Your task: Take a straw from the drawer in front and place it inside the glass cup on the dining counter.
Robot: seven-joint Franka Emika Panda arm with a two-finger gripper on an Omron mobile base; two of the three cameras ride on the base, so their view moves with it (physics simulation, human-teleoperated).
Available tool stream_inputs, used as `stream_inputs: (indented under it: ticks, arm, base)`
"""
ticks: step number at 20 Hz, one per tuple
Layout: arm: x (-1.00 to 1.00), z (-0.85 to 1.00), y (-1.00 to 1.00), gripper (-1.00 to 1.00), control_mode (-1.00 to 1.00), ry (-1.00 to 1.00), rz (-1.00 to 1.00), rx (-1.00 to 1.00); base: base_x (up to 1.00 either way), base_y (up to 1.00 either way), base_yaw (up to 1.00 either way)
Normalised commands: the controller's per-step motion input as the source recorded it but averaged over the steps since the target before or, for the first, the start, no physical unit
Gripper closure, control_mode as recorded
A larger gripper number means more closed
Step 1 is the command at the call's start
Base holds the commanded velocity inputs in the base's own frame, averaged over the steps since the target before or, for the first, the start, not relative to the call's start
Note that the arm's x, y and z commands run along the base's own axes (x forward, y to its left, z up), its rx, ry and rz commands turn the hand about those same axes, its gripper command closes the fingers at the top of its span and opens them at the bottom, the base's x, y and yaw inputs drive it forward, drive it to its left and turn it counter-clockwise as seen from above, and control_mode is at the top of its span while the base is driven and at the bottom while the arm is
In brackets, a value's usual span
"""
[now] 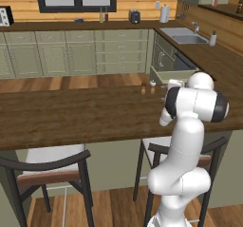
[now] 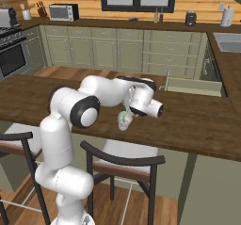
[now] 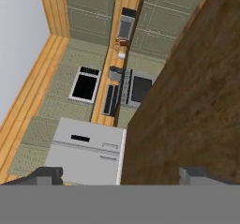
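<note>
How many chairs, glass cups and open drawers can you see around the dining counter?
Chairs: 2
Glass cup: 1
Open drawer: 1
Total: 4

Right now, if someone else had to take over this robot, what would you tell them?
Tool: open, nothing between its tips. It points sideways just above the dining counter.
Glass cup: tilted near the counter's front edge, right by the tool.
Straw: a green streak shows at the cup's mouth, so it seems to be in the cup, though it is too small to be sure.
Drawer: open, beyond the counter.
Done: straw fetched and apparently dropped in.
Left: check that the straw sits in the cup, then draw the arm away without knocking it.
</note>
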Motion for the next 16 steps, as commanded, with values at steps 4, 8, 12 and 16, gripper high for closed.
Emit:
stream_inputs:
  ticks: [4, 8, 12, 16]
  arm:
    - [0.0, 0.0, 0.26, -1.0, -1.0, 0.0, -0.01, 0.0]
    - [0.0, 0.0, 0.35, -1.0, -1.0, 0.0, -0.01, 0.0]
    - [0.24, 0.0, 0.26, -1.0, -1.0, 0.0, -0.02, 0.0]
    - [0.43, 0.0, 0.03, -1.0, -1.0, 0.0, -0.02, 0.0]
  base:
    - [0.0, 0.0, 0.0]
    - [0.0, 0.0, 0.0]
    - [0.0, 0.0, 0.0]
    - [0.0, 0.0, 0.0]
